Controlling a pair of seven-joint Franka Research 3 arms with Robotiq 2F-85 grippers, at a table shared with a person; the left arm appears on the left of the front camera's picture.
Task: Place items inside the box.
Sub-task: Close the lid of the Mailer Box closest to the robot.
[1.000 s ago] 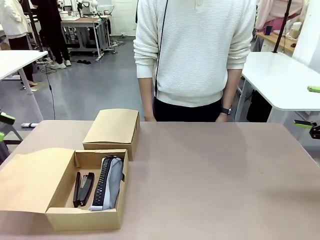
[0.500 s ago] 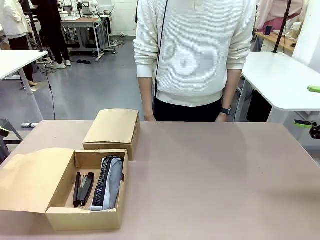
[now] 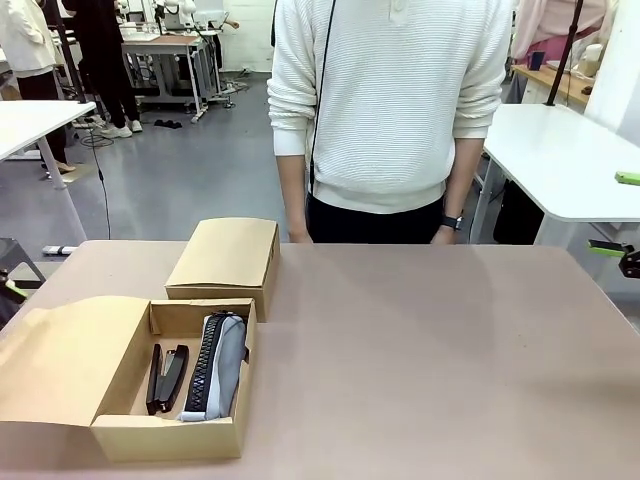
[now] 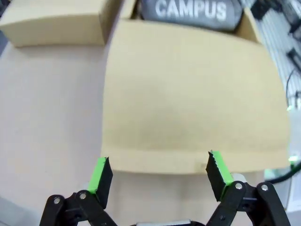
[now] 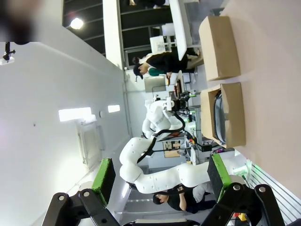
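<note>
Black stapler [image 3: 167, 377] and grey "CAMPUS" pencil case [image 3: 216, 365] lie side by side inside the open box [image 3: 170, 436].

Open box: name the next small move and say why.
Probably bring the left gripper forward over the flap and start folding it shut. The open box already holds the black stapler and the grey CAMPUS pencil case, the tabletop around it shows no loose items, and the left gripper sits open at the flap's free edge.
</note>
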